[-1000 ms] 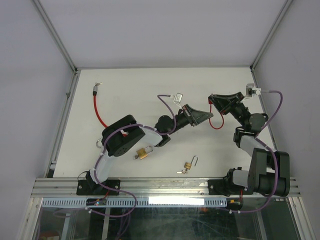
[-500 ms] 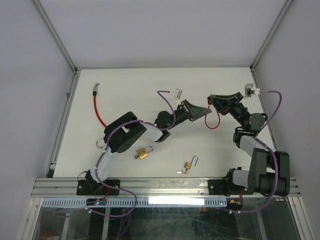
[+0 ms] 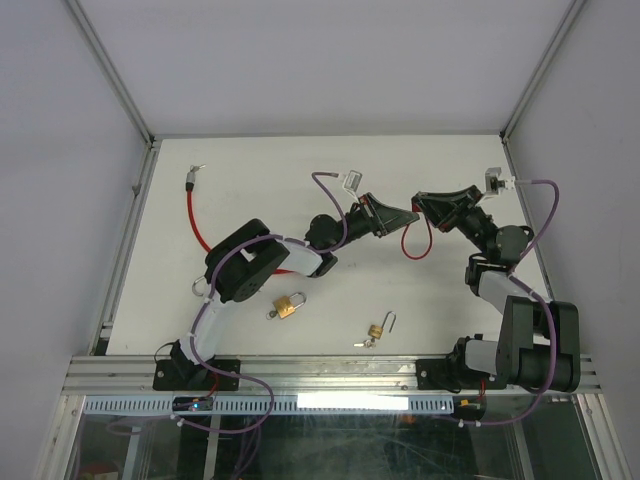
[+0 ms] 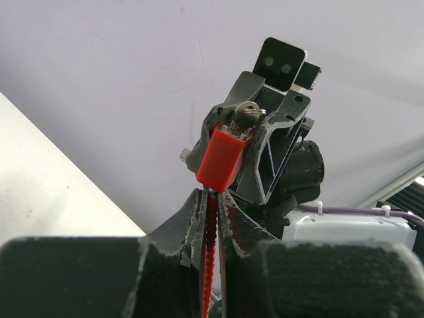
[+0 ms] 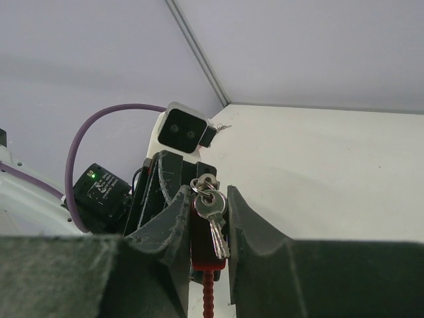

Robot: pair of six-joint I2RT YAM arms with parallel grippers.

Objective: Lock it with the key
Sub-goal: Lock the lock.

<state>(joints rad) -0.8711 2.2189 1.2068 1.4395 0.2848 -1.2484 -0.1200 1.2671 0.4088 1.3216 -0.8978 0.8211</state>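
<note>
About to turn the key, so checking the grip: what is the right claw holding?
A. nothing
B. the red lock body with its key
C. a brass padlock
B: the right claw grips the red lock body, key at its end; the left claw pinches the red cable.

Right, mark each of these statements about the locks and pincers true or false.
1. The left pincer is shut on the ribbed red cable. True.
2. The right pincer holds a brass padlock. False: it grips the red plastic lock body.
3. Two small brass padlocks lie on the white table. True.
4. The second red cable lies near the table's right edge. False: it lies near the left edge.
</note>
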